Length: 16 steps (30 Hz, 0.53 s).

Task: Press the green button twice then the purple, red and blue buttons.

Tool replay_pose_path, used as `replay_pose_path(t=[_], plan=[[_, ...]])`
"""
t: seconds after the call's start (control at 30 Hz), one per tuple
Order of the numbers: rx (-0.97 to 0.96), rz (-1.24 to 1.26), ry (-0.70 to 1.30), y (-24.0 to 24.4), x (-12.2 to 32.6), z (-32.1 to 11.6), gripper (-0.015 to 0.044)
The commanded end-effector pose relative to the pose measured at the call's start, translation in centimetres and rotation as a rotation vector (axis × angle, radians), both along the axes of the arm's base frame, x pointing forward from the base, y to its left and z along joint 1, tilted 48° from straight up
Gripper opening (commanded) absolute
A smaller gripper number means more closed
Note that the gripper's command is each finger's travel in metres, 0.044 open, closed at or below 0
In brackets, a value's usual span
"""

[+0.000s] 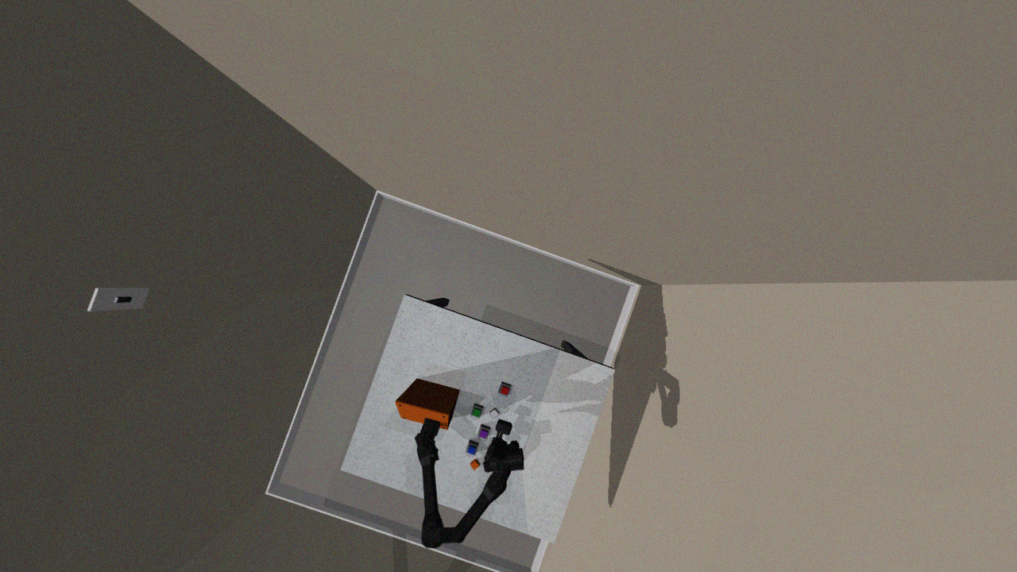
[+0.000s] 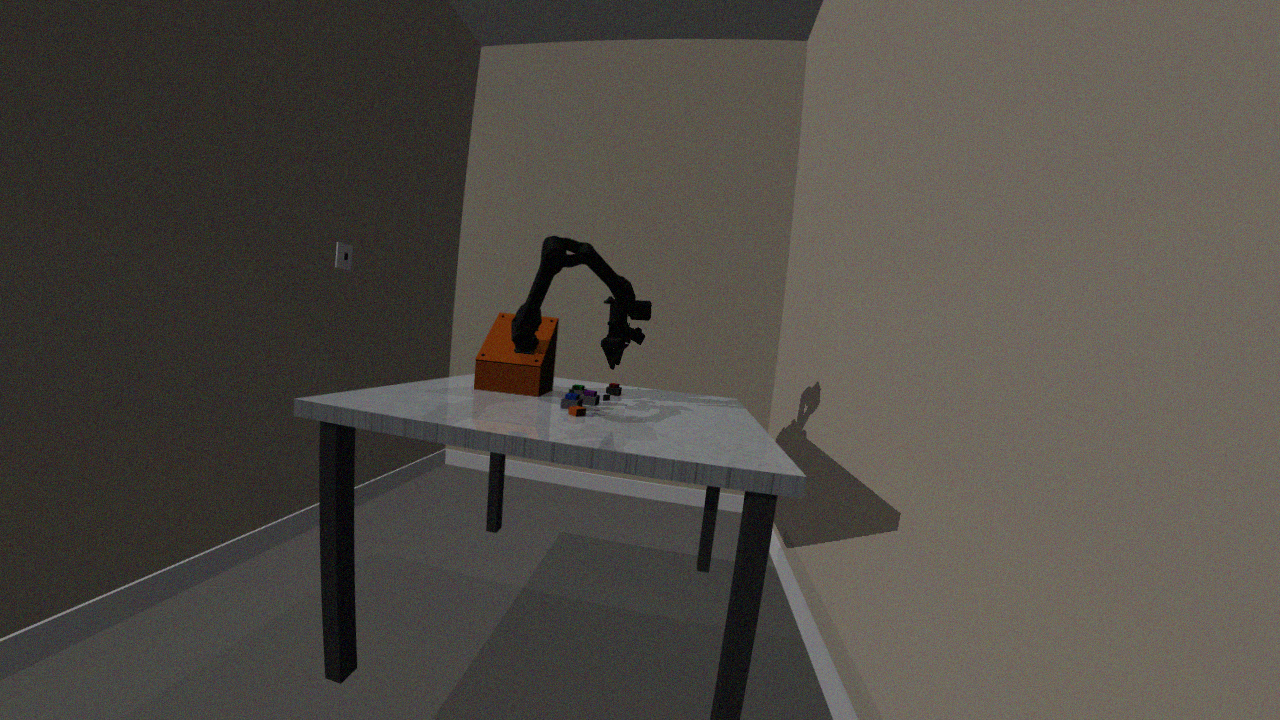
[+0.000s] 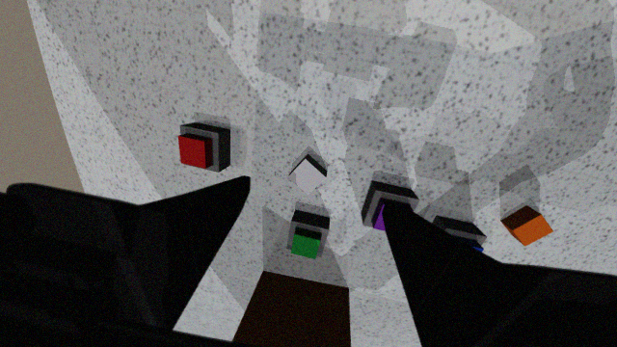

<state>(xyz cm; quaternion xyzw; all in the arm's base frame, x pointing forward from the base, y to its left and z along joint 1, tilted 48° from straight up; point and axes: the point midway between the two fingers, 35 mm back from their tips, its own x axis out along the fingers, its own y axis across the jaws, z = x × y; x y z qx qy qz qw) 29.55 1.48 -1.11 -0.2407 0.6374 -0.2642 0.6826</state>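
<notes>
Speckled pale table (image 1: pixel 384 341) (image 2: pixel 501 420) (image 3: pixel 145 63) between dim, shadowed beige walls (image 1: pixel 817 427) (image 2: pixel 1029 268), grey floor (image 1: pixel 355 284) (image 2: pixel 402 608).

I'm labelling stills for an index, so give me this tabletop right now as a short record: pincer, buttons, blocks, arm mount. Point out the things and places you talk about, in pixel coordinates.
pincer: open, raised above the tabletop, nothing between its fingers
buttons: red button (image 1: pixel 504 388) (image 3: pixel 193 151), green button (image 1: pixel 477 410) (image 3: pixel 306 246), purple button (image 1: pixel 484 431) (image 3: pixel 379 218), blue button (image 1: pixel 472 447)
buttons partly hidden in wrist view: purple and blue, behind a finger
blocks: orange block (image 1: pixel 474 464) (image 2: pixel 577 411) (image 3: pixel 533 229), whitish block (image 1: pixel 494 411) (image 3: pixel 308 176)
block nearest blue button: orange
arm mount: orange box (image 1: pixel 424 411) (image 2: pixel 507 374)
</notes>
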Motion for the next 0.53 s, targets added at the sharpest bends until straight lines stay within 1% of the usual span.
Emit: replay_pose_path(t=[0.0, 0.17, 0.27, 0.5], plan=[[-0.011, -0.006, 0.014, 4.5, -0.3, -3.6, 0.0400], [-0.056, -0.018, 0.009, 10.0, -2.3, -8.7, 0.0400], [-0.086, -0.024, -0.001, 12.2, -3.8, -11.2, 0.0400], [-0.089, -0.024, -0.002, 12.3, -4.0, -11.4, 0.0400]])
